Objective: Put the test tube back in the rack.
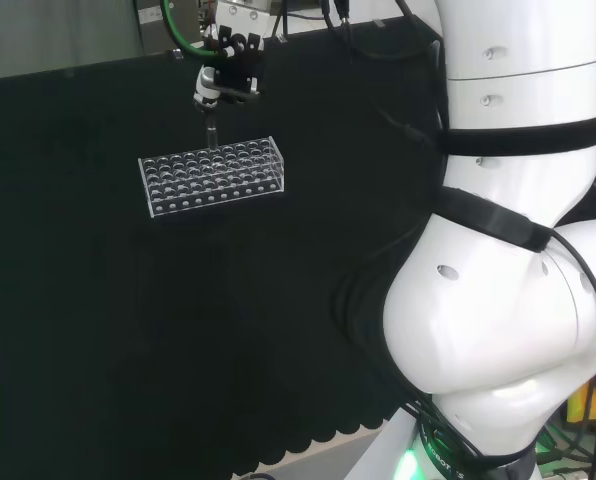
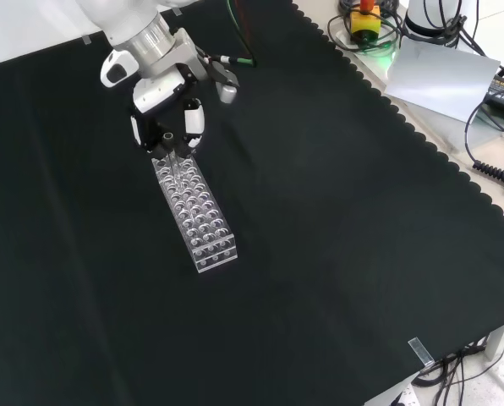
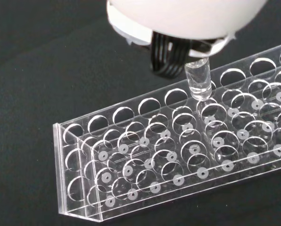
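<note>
I count one rack (image 1: 212, 176) on the cloth (image 1: 128, 330), one tube (image 3: 198, 81) and my one hand (image 2: 169, 110).

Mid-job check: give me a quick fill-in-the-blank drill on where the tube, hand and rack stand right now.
1. The hand holds a clear test tube just above the ____.
2. The rack is made of clear ____.
3. The cloth under the rack is ____ in colour.
4. In the wrist view, the tube's lower end is ____ the rack's top plate, not yet through a hole.

Missing words: rack; plastic; black; above
</note>
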Tool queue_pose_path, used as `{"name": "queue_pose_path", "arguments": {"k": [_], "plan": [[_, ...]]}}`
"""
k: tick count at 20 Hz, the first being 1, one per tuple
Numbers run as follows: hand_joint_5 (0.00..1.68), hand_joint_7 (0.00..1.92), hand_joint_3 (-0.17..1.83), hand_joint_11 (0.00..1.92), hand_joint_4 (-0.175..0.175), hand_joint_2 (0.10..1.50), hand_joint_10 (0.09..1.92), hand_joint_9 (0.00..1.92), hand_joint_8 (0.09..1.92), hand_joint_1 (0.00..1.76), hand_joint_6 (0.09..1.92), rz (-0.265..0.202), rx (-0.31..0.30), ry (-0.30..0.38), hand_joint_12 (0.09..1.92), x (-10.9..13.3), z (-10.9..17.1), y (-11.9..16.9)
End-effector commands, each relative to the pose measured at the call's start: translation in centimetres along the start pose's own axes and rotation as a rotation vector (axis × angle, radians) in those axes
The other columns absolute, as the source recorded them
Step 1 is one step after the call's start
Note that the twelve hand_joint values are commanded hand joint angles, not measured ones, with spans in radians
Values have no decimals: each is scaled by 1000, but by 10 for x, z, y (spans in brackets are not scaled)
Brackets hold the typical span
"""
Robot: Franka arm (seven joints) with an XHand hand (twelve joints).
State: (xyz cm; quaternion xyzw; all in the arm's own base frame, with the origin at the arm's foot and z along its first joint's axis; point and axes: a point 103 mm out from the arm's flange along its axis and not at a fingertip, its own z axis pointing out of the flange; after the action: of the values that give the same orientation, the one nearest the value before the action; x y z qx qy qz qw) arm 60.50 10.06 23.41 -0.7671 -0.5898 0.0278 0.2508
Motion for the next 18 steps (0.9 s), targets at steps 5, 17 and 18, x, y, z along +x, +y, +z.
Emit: {"name": "queue_pose_path", "arguments": {"k": [5, 17, 18], "plan": [[1230, 1315, 776, 1078, -175, 580, 737, 1244, 787, 1431, 745, 26, 20, 34, 1031, -2, -5, -1], [1231, 1315, 780, 1079, -175, 577, 738, 1246, 788, 1431, 746, 15, 48, 43, 1033, 9, 6, -10], [1231, 1314, 781, 1079, -175, 577, 738, 1246, 788, 1431, 746, 14, 49, 41, 1033, 9, 6, -10]]}}
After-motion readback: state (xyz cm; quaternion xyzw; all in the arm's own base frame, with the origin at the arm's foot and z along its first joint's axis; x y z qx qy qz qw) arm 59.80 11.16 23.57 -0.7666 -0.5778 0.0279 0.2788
